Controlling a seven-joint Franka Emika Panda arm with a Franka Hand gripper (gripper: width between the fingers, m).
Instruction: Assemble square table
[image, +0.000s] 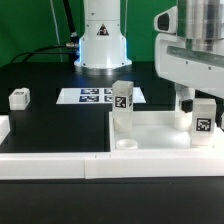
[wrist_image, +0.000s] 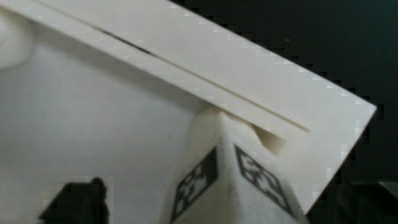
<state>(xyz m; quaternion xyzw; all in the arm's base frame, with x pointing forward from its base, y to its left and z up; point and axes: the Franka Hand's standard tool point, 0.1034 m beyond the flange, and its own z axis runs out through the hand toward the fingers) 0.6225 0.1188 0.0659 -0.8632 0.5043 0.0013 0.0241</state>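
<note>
The square tabletop lies on the black table at the exterior view's right. One leg stands on its far left corner. A second tagged leg stands at its right side. My gripper is over this leg, with a dark finger just beside it. In the wrist view the leg rises from the slab between my fingers, and a gap shows beside the left one. A third leg lies loose at the left. An empty round socket shows at the slab's near left corner.
The marker board lies in front of the robot base. Long white border rails run along the near edge and the left edge of the table.
</note>
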